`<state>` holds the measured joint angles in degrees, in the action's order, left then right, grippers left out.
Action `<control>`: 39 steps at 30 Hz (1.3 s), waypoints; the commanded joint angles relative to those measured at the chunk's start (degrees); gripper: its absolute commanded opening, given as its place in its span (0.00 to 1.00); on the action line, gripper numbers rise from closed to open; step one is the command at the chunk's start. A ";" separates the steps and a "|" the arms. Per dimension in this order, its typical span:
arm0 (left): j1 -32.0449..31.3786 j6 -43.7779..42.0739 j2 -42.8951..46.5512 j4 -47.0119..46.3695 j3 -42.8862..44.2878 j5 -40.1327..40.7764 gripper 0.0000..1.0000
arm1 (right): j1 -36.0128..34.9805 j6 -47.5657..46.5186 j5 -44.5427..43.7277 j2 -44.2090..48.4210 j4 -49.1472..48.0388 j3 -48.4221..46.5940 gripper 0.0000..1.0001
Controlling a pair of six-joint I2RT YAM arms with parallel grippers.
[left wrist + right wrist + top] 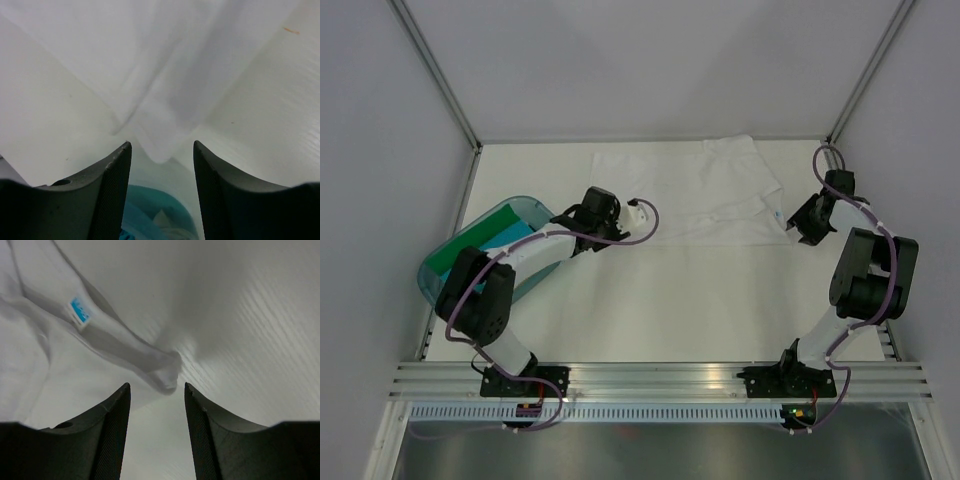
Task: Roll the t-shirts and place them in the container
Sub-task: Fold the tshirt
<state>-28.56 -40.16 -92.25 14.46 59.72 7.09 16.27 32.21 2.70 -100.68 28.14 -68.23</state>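
T-shirt (690, 195), left gripper (161, 145) parted, right gripper (157, 385) parted

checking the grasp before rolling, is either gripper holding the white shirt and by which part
Nothing is held. Both the left gripper and right gripper stand open, the white t-shirt edge lying loose just at their tips.

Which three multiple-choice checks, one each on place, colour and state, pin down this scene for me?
1. Where is the white t-shirt? A near edge of the table B its far side, lying flat C over an arm.
2. Its neck label colour? A red B blue C yellow.
3. The right gripper? A shut on cloth B shut, empty C open.
Key: B, top view shows it flat there; B, right wrist view shows blue; C, fingers stand apart, gripping nothing.
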 commanded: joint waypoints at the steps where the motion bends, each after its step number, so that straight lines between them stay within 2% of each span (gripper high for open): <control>1: -0.62 -8.18 -4.51 -1.53 -2.68 1.86 0.58 | -1.42 -1.79 0.99 2.33 -1.33 5.02 0.54; 4: -0.62 -8.44 -7.06 -4.60 -2.68 3.54 0.59 | -1.42 -1.53 1.52 3.12 -3.79 8.28 0.54; 13: -0.54 -7.39 -11.63 -5.05 -1.80 3.81 0.58 | -1.51 -1.18 3.19 0.49 -5.90 7.58 0.52; 15: -0.45 -7.21 -12.34 -5.05 -1.89 3.54 0.51 | -1.51 -1.09 2.93 -0.47 -6.08 7.32 0.49; 16: -0.45 -7.12 -13.04 -5.05 -1.89 3.54 0.48 | -1.51 -1.01 2.23 -1.00 -5.65 6.88 0.40; 17: -0.36 -6.77 -13.13 -5.05 -1.81 3.46 0.40 | -1.42 -1.01 2.05 -1.44 -5.21 6.53 0.33; 18: -0.27 -6.60 -13.22 -5.05 -1.72 3.45 0.35 | -1.33 -1.09 2.05 -2.05 -5.03 6.27 0.29; 19: -0.27 -6.25 -13.13 -5.05 -1.80 3.37 0.27 | -1.24 -1.01 2.22 -2.15 -5.03 6.52 0.17; 20: -0.27 -5.90 -12.61 -4.71 -1.89 3.19 0.08 | -0.63 -0.74 2.22 -2.06 -5.20 6.96 0.09; 21: -0.27 -5.63 -12.17 -4.44 -1.98 2.58 0.03 | -0.02 -0.39 2.31 -1.45 -5.55 7.66 0.01; 23: -0.27 -5.10 -10.86 -3.74 -2.77 1.61 0.02 | 2.60 1.10 3.45 -0.05 -6.25 10.03 0.00; 27: -0.53 -3.00 -4.28 1.78 -4.87 -2.50 0.02 | 7.01 3.12 2.40 8.63 -6.08 15.13 0.00; 35: -3.95 0.61 7.60 10.76 -12.87 -11.74 0.02 | 8.34 2.95 -2.35 25.51 -0.64 24.10 0.00; 38: -5.45 2.37 10.59 14.45 -15.25 -14.37 0.02 | 8.51 2.69 -5.33 30.61 1.82 26.21 0.09; 39: -5.72 2.63 11.29 15.24 -16.30 -15.26 0.03 | 8.60 2.51 -6.47 31.68 2.96 26.48 0.30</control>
<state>-33.23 -40.95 -83.40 23.14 45.78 -3.42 24.29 35.03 1.83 -72.73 28.32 -42.81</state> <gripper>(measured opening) 0.028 0.177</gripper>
